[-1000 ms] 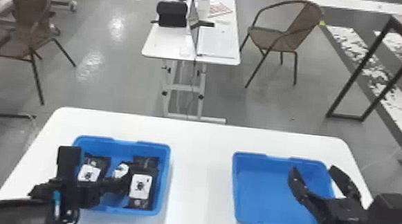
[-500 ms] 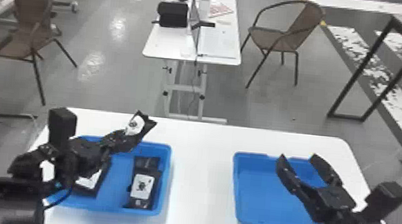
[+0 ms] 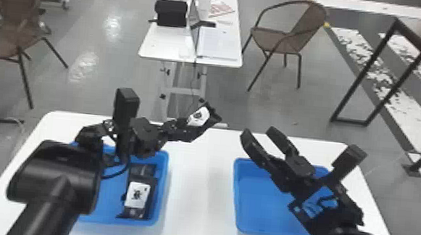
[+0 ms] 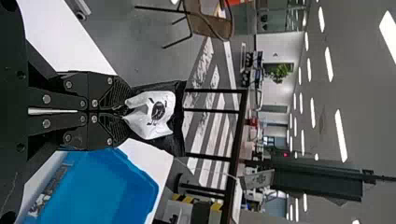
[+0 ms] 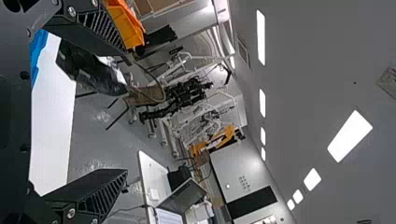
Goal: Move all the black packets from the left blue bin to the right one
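1. The table [image 3: 199,198] carries both bins side by side, with a gap between them, so each seems meant for its own arm.
2. The left bin [image 3: 162,194] is the source; the right bin [image 3: 270,211] lies beneath the right arm, ready to receive.
3. The left gripper [image 4: 122,112] is closed on one end of a packet, leaving the rest jutting out, probably so the other gripper can take it.
4. The right gripper [image 3: 259,131] has its fingers spread, holding nothing, and points towards that packet; a mid-air handover looks likely.
5. The held packet [image 3: 199,116] is above the table, between the bins and apart from the right fingers.
6. Two packets [image 3: 137,194] lie overlapping in the left bin; the left arm hides part of it, so I cannot tell whether more remain.
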Controlling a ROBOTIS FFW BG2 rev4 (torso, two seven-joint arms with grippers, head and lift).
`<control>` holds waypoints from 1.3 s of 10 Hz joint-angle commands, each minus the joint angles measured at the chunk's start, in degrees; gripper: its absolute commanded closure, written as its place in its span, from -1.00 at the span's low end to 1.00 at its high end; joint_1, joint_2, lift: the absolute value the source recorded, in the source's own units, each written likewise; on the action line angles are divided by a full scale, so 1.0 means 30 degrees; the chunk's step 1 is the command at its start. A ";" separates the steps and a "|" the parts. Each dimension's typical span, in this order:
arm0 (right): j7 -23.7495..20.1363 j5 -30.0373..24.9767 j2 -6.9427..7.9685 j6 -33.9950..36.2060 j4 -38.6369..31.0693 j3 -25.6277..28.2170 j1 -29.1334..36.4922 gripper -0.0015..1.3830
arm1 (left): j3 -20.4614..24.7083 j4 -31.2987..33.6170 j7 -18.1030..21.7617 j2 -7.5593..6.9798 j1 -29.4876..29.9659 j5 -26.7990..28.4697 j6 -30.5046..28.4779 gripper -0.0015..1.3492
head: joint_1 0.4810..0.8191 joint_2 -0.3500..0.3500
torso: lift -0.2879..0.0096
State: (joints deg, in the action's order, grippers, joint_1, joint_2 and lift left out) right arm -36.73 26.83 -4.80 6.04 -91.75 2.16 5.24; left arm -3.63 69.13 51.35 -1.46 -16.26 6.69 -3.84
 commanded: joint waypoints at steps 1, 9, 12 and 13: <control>-0.0265 0.0199 -0.0012 0.0241 0.0670 -0.0574 -0.0986 -0.82 | -0.0664 -0.2740 0.0637 0.0368 -0.1670 -0.0588 0.1074 0.79 | 0.27 -0.26 | 0.94; -0.0499 -0.0534 0.0427 0.0066 0.4127 -0.1687 -0.4062 -0.79 | -0.3653 -0.5055 0.1340 0.0535 -0.3720 -0.3137 0.1338 0.79 | 0.27 -0.36 | 0.94; 0.0145 -0.1207 0.0544 0.0241 0.4977 -0.1658 -0.4560 0.60 | -0.4268 -0.5055 0.1428 0.0535 -0.3750 -0.3401 0.1279 0.79 | 0.27 -0.38 | 0.94; 0.0936 -0.1383 0.0544 0.0417 0.4625 -0.1658 -0.4268 0.87 | -0.4297 -0.5055 0.1458 0.0535 -0.3750 -0.3371 0.1279 0.79 | 0.27 -0.39 | 0.94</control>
State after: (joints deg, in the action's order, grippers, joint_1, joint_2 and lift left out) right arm -34.27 22.98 -3.14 6.94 -77.33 -2.81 -8.09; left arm -16.43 53.96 55.75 0.00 -27.50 -3.47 0.00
